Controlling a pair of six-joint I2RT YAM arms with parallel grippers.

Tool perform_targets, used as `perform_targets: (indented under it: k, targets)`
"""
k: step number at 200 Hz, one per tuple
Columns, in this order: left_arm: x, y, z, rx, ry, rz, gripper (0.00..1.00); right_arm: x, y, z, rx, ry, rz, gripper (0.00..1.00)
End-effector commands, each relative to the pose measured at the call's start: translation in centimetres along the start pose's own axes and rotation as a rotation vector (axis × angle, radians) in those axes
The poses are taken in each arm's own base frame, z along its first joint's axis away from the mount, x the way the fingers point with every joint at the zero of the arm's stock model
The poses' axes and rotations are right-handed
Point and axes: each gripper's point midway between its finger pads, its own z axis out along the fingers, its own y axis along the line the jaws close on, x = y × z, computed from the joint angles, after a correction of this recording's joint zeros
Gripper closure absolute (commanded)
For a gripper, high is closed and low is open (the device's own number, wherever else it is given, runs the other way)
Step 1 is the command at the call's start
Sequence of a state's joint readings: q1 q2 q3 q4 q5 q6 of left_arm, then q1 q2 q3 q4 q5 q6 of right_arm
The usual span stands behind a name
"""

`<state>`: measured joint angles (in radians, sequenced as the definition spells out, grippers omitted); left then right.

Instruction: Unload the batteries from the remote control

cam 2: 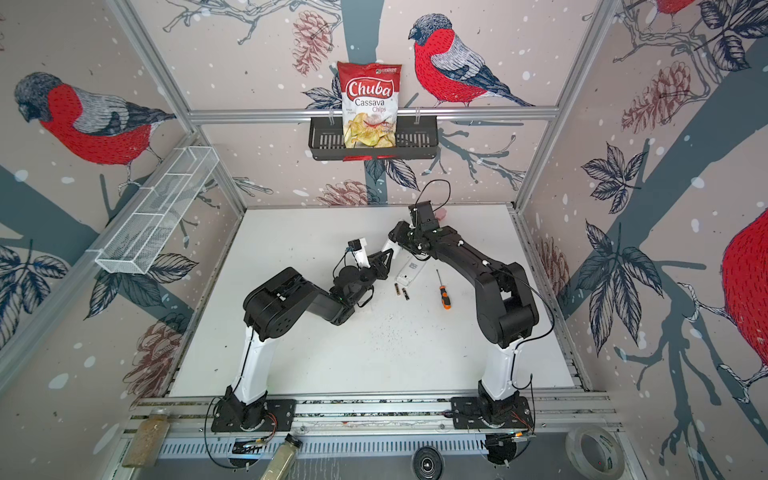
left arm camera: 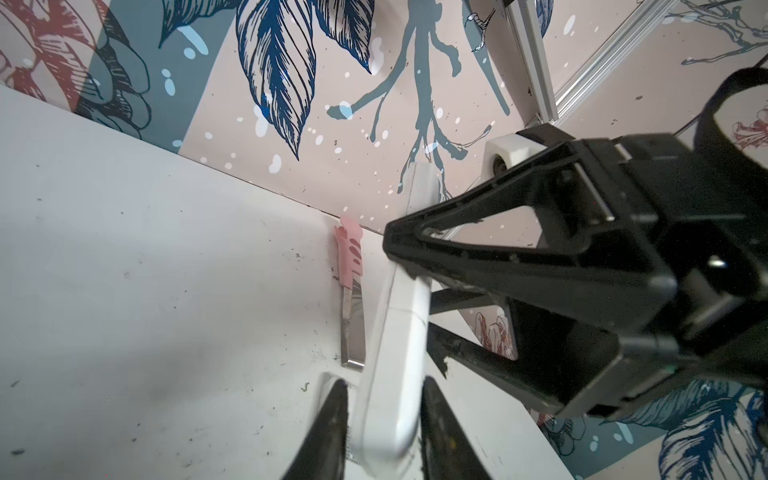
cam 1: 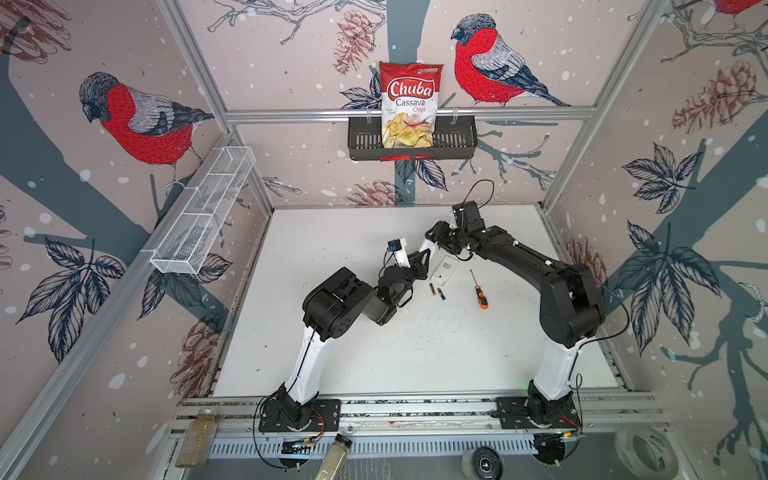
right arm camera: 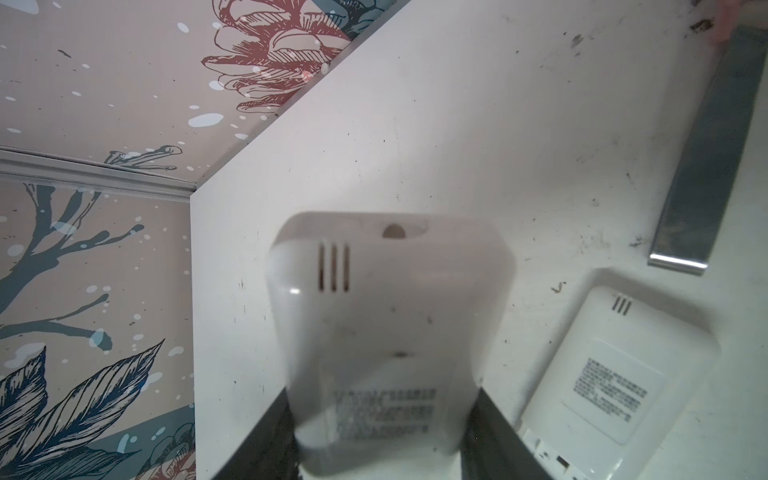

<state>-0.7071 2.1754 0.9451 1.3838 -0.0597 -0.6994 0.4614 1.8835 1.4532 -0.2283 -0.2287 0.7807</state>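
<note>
**A:** Who has hold of what?

**B:** The right hand (right arm camera: 382, 390) pinches the white remote (right arm camera: 390, 299) by its long sides, clear of the tabletop (cam 1: 374, 353). The left hand (left arm camera: 384, 380) has a finger on each side of the remote's opposite end. I can't tell whether it presses or only brackets it.

**A:** And the batteries?

**B:** Two batteries (cam 1: 441, 294) lie on the tabletop just beside the left hand, between it and the screwdriver (cam 1: 481, 296). A second remote (cam 1: 444, 269) lies on the tabletop below and beside the right hand. Whether the held one has cells inside is hidden.

**A:** So how should the left hand take hold?

**B:** Squarely on the side edges, I'd judge, not across the back cover, so the cover is free to slide. It should close gently, because a smooth shell can twist between two grips. The right hand should hold firm and low, so anything that drops out lands close and doesn't roll.
</note>
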Motion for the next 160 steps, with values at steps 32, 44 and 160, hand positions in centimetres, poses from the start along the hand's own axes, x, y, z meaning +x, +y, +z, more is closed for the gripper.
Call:
perform_targets:
  k: [32,44,160]
  targets:
    - [-0.2,-0.1,-0.2,0.009,0.005,0.025,0.76,-1.3,0.2,-0.2,-0.038,-0.010,-0.013,0.77]
    - [-0.1,-0.2,-0.4,0.016,0.008,0.028,0.77,-1.4,0.1,-0.2,-0.037,-0.011,-0.012,0.78]
    - [0.1,-1.2,-1.8,0.042,0.017,0.046,0.78,-1.9,-0.5,-0.2,-0.030,-0.019,-0.004,0.80]
